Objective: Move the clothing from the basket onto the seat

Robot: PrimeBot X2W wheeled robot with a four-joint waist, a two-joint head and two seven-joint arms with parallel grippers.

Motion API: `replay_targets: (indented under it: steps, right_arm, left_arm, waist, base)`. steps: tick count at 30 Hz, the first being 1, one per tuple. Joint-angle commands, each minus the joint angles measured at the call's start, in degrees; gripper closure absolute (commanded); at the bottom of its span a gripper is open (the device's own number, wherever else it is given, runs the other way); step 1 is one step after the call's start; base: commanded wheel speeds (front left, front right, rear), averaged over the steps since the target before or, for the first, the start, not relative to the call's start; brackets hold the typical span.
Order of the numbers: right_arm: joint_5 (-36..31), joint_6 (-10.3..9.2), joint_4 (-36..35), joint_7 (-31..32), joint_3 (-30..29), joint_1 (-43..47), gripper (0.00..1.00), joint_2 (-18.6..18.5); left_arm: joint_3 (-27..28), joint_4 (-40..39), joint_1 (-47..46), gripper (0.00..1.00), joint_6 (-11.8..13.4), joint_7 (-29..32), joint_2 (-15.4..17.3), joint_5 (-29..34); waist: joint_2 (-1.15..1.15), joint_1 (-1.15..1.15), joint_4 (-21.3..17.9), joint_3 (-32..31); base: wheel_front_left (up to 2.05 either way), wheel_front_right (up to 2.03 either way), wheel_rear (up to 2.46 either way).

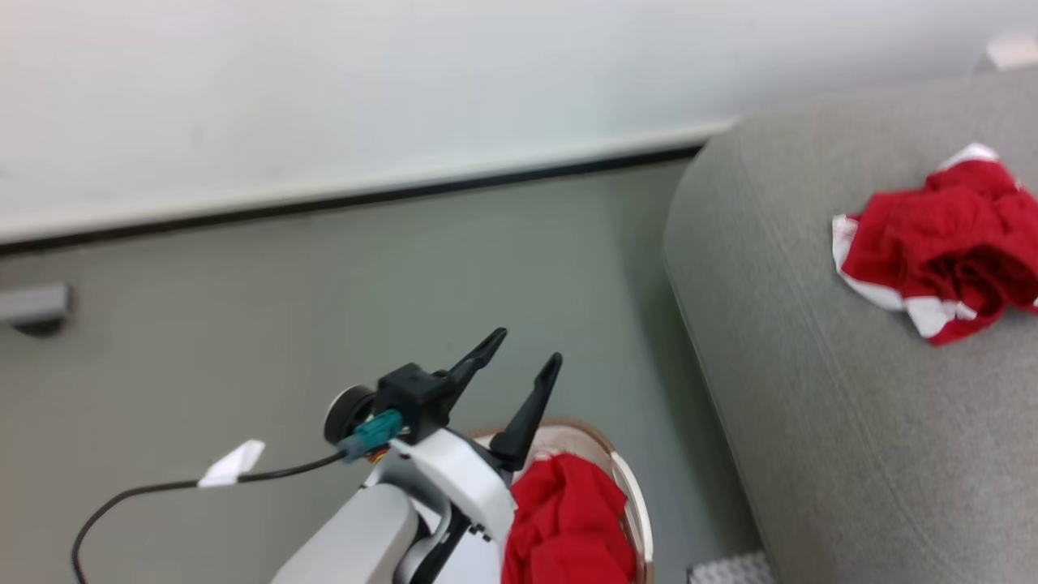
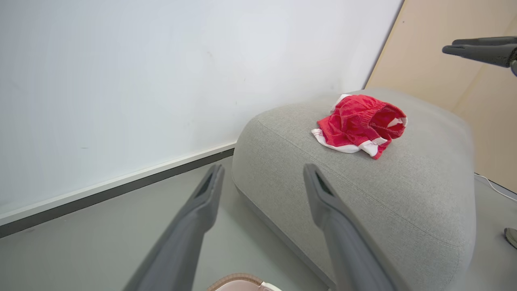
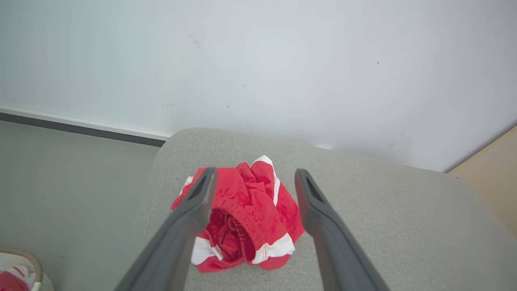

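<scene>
One red garment with white bands lies crumpled on the light-grey seat. My right gripper hovers open above this garment, its fingers apart from the cloth. A second red garment is heaped in the cream basket with a tan rim, which stands on the floor beside the seat. My left gripper is open and empty above the basket's far side. The left wrist view looks past the open left gripper to the garment on the seat, with the right gripper high at the upper right.
A white wall with a dark baseboard runs behind the grey floor. A black cable with a white tag trails from my left wrist. A beige panel stands beyond the seat. A grey fixture sits at the far left.
</scene>
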Motion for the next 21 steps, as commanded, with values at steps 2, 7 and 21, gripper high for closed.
replay_targets:
  steps: [2, 7, 21]
  right_arm:
    - [0.17, -0.12, -3.02, -2.17, -1.68, 2.64, 0.0, 0.58]
    - [-1.0, -0.12, -7.43, -6.13, -6.33, 8.68, 0.0, 4.72]
    - [-8.1, -0.12, -17.85, -15.26, -17.33, 30.9, 0.0, 21.34]
  left_arm:
    - [2.28, -1.05, 2.56, 0.0, 0.99, -0.1, 0.57, -1.37]
    - [7.35, -2.69, 6.86, 0.0, 2.51, -0.07, 1.5, -2.04]
    - [23.99, -7.72, 20.23, 0.0, 5.88, -0.08, 2.2, 0.28]
  waist:
    - [0.0, 0.02, 1.85, -5.05]
    - [0.0, 0.02, 4.0, -8.93]
    - [0.0, 0.02, 9.83, -11.79]
  base:
    - [0.0, 0.0, 0.0]
    - [0.0, 0.0, 0.0]
    - [0.0, 0.0, 0.0]
